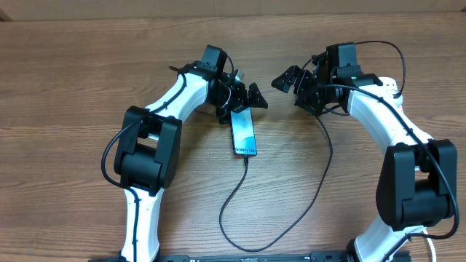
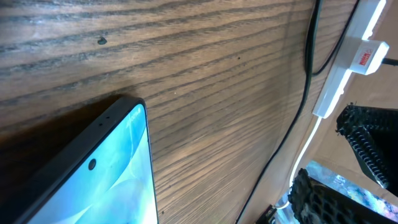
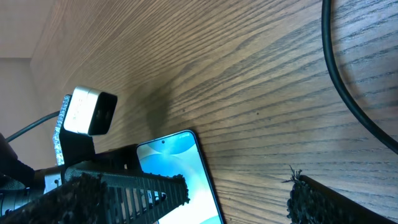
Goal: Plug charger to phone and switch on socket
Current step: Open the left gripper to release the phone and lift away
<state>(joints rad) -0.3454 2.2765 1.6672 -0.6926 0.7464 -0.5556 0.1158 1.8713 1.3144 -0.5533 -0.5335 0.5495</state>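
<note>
The socket [image 2: 336, 84] shows best in the left wrist view, where it is cut off by the upper right corner; one red-marked block on it is visible, and a white cord [image 2: 303, 154] trails from its near end. From overhead it is partly hidden.

The charger [image 1: 331, 151] lies as a thin black line that meets the near end of the phone [image 1: 244, 132]. It loops toward the robot's base, then climbs to the right and disappears under the right arm, so its plug is out of sight. The tip seems to be seated in the phone, though it is too small there to be sure.

The phone lies flat on the table [image 1: 73, 87], screen up, about midway between the two arms. Its long axis runs from far to near with a slight tilt; the end with the front camera dot points away from the base, and the end with the dark lettering points toward it.

The left gripper [image 1: 244, 104] sits over the phone's far end with its jaws apart; I cannot tell whether a pad touches the phone's edge. The right gripper [image 3: 239, 185] hangs well to the right of that same end, aimed at it. Its fingers [image 3: 314, 202] are spread wide with nothing between them.

Bare wood lies on the left of the phone and inside the cable loop; the table's far edge runs along the top of the overhead view, well apart from both grippers.
</note>
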